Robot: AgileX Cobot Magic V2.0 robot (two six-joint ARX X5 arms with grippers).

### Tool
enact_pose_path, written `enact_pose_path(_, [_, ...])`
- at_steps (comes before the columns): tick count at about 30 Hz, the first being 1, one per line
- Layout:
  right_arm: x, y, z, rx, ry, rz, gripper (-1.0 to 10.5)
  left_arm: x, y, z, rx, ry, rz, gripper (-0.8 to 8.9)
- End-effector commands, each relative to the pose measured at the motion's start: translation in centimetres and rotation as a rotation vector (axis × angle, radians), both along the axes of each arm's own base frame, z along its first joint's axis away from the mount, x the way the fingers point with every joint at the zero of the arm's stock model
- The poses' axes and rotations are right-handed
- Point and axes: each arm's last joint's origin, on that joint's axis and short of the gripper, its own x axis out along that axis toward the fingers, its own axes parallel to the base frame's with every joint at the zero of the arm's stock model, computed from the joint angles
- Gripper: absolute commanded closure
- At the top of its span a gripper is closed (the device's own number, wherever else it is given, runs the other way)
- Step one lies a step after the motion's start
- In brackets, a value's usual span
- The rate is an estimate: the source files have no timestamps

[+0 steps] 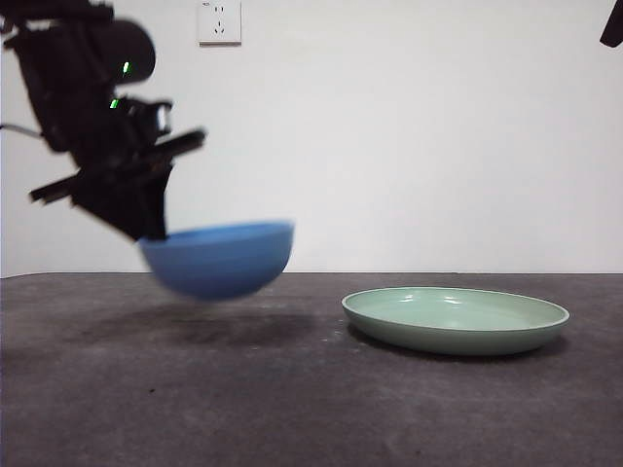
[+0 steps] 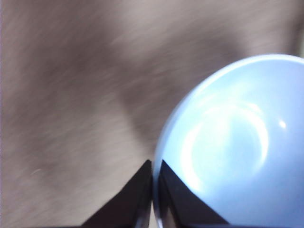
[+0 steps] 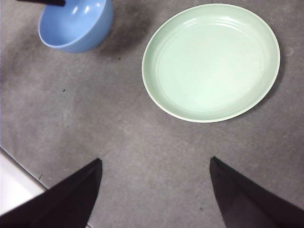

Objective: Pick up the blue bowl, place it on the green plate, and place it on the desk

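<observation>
My left gripper (image 1: 151, 232) is shut on the rim of the blue bowl (image 1: 219, 258) and holds it in the air, slightly tilted, above the desk (image 1: 195, 389) at the left. In the left wrist view the jaws (image 2: 154, 173) pinch the bowl's rim (image 2: 228, 142). The green plate (image 1: 456, 318) lies flat on the desk to the right of the bowl, apart from it. In the right wrist view my right gripper (image 3: 154, 164) is open and empty, high above the desk, with the plate (image 3: 211, 61) and the bowl (image 3: 76, 23) below it.
A white wall with a socket (image 1: 219, 21) stands behind the desk. The desk's edge shows as a pale strip in the right wrist view (image 3: 12, 187). The right arm shows only as a black tip (image 1: 613, 24) at the top right corner.
</observation>
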Motion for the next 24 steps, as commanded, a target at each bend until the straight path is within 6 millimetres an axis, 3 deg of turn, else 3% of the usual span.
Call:
enact_pose_path(1, [0.2, 0.1, 0.6, 0.008, -0.017, -0.003, 5.8, 0.3, -1.1, 1.5, -0.037, -0.033, -0.006, 7.97])
enact_pose_path(15, [0.0, 0.0, 0.8, 0.025, -0.008, -0.040, 5.8, 0.9, -7.8, 6.9, -0.119, -0.165, -0.134, 7.96])
enact_pose_path(24, [-1.6, -0.4, 2.4, -0.001, -0.054, -0.088, 5.8, 3.6, -14.1, 6.3, -0.096, -0.118, -0.238, 7.96])
